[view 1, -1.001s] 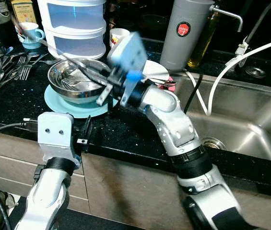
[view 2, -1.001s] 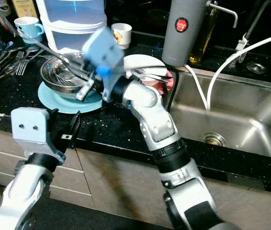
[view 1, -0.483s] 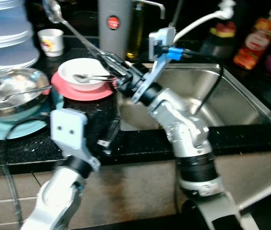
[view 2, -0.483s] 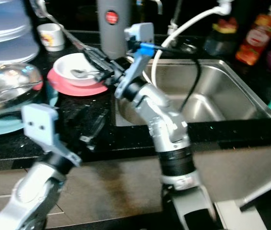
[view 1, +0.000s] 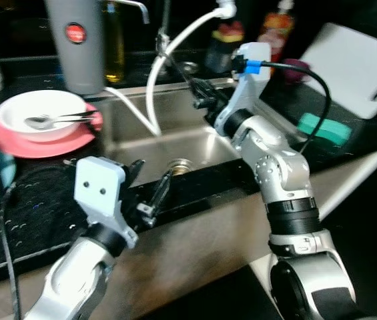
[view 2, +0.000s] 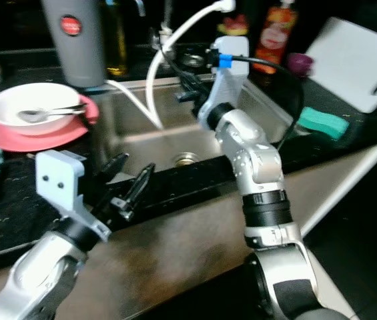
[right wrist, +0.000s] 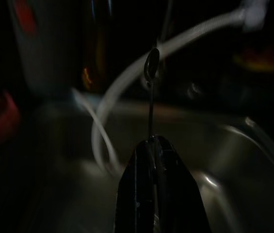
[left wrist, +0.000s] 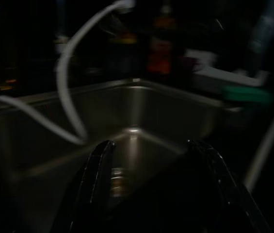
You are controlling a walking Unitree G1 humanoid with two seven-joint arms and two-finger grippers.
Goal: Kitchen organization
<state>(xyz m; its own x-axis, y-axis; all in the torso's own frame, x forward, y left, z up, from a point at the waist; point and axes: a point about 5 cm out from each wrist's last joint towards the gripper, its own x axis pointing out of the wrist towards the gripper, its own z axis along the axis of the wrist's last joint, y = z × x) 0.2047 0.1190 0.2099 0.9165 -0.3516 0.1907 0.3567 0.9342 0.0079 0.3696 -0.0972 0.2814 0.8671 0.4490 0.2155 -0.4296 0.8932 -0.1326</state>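
Observation:
My right gripper (view 1: pixel 201 101) hangs over the steel sink (view 1: pixel 198 143), shut on the thin handle of a long metal spoon (right wrist: pixel 152 65). The spoon's small bowl points away from the fingers toward the tap, seen dimly in the right wrist view, where the fingers (right wrist: pixel 137 184) are pressed together. My left gripper (view 1: pixel 147 192) is open and holds nothing, low at the counter's front edge before the sink drain (view 1: pixel 178 165). A white bowl (view 1: pixel 38 113) holding cutlery sits on a pink plate (view 1: pixel 41 141) on the black counter at the left.
A white hose (view 1: pixel 168 53) curves from the tap into the sink. A grey flask (view 1: pixel 75 40) and bottles stand behind. To the right lie a green sponge (view 1: pixel 321 127) and a white cutting board (view 1: pixel 351 60). A black cable (view 1: pixel 301 63) runs from my right wrist.
The camera has swung right, from the steel bowl to the sink. My right gripper carried the long spoon from over the steel bowl to above the sink. The left gripper stays open.

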